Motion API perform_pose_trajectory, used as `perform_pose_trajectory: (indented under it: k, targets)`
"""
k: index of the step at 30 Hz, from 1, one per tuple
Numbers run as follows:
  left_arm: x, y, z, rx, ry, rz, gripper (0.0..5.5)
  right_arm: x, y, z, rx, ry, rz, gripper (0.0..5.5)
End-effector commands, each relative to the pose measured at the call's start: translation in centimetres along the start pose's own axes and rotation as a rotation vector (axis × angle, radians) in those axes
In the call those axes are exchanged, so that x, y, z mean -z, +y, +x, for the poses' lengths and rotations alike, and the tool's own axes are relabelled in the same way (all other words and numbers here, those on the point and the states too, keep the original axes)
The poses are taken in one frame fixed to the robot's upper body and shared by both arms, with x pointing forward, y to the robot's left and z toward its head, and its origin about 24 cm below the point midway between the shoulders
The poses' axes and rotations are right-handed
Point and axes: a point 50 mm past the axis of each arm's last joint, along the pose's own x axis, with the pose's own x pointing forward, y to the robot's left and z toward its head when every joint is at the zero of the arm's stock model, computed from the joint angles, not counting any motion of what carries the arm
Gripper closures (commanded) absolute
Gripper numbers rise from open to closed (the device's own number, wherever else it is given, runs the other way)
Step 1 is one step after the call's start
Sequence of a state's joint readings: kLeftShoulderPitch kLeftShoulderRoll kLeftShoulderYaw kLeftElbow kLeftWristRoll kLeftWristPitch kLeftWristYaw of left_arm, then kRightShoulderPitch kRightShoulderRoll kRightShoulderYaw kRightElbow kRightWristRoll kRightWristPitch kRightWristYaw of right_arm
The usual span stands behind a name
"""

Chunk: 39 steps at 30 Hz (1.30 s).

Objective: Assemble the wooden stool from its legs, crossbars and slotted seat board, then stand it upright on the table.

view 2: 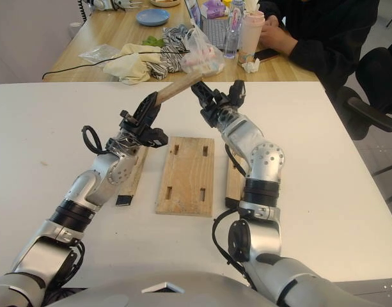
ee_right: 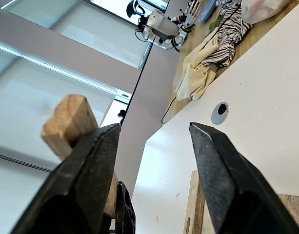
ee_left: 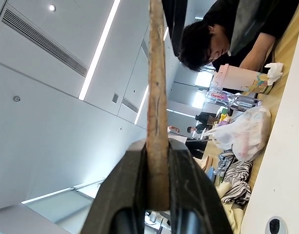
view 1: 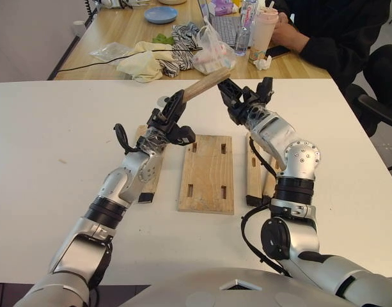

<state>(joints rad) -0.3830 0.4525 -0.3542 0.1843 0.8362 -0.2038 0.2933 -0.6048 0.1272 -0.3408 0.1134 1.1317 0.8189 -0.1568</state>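
Left gripper (view 1: 172, 110) was clamped on the lower end of one stick (view 1: 207, 84), holding it off the table (view 1: 55, 141) at 12 o'clock of the seat board (view 1: 207, 173), with the free end tilted up toward 2 o'clock. Right gripper (view 1: 245, 87) was wide open and held nothing. The stick's tip sat just beside one of its fingers (ee_right: 86, 180), and we couldn't tell if they touched. The board lay flat mid-table, slots up. More wooden parts (view 1: 254, 182) lay at its 3 o'clock under the right arm, and another piece (view 2: 133, 167) at 9 o'clock under the left arm. We judged the stick light, stiff and dry, so the pads should hold it, but an end grip leaves a long lever and it could pivot in the jaws under any side load. Better for the right to take it across the flat faces near the free end, leaving the tenon clear. The board looked heavier, and lying flat it offers no underside to get under. We'd pinch it across a long edge, away from the slots. The slot fit is probably tight, so it needs square alignment, not force.
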Motion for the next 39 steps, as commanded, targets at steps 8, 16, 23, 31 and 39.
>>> perform_pose_trajectory:
  k: [8,16,23,31,39]
  targets:
    - [-0.3,-1.8,0.7,0.102,0.039,-0.028,5.15,1.1,2.1,1.0,-0.095,0.030,0.011,2.92]
    - [-1.6,-2.2,0.7,0.091,0.011,-0.071,5.15,0.3,-0.3,1.0,0.026,-0.007,0.094,3.90]
    - [-2.0,-2.8,0.8,0.118,-0.005,-0.048,5.15,-1.2,-1.2,1.2,0.088,-0.088,0.060,4.99]
    - [-1.7,-3.4,0.8,0.161,0.006,-0.015,5.15,-1.2,-1.1,1.3,0.093,-0.106,0.015,5.05]
    - [-1.6,-2.5,1.1,0.109,0.033,-0.081,4.36,-1.4,-1.1,1.2,0.113,-0.161,-0.088,5.10]
